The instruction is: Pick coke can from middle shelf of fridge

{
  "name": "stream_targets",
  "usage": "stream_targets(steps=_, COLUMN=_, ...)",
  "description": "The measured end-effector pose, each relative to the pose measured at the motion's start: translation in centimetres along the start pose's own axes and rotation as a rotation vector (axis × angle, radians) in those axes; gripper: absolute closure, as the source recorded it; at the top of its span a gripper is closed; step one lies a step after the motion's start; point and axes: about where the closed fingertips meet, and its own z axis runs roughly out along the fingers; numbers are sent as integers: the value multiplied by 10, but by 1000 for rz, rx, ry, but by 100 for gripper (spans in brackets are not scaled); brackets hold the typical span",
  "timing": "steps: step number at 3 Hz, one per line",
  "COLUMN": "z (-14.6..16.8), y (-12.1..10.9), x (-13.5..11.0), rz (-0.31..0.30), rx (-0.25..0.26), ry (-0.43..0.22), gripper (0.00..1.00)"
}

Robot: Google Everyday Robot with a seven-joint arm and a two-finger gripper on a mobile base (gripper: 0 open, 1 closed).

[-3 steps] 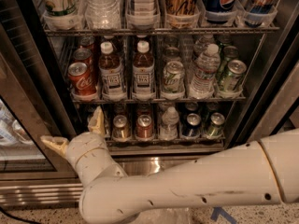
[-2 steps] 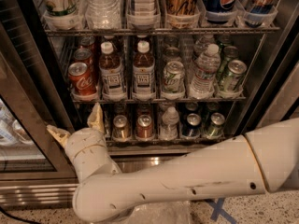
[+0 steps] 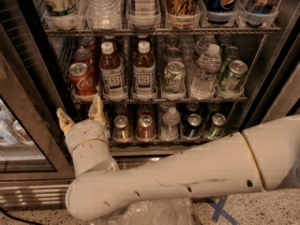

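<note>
1. The hand hovers just below the middle shelf of the fridge, its two fingers spread apart and empty.
2. The coke can stands just above the hand, at the shelf's left end.
3. To grasp it well, I judge the hand should rise, straddle the can squarely, and keep clear of the tea bottle up to its right.
</note>
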Motion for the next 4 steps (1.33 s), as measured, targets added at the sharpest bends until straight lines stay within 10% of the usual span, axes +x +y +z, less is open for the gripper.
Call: stream_targets(steps=4, z=17, y=3, x=-9, rz=9, rx=136, ry=-2, gripper=39)
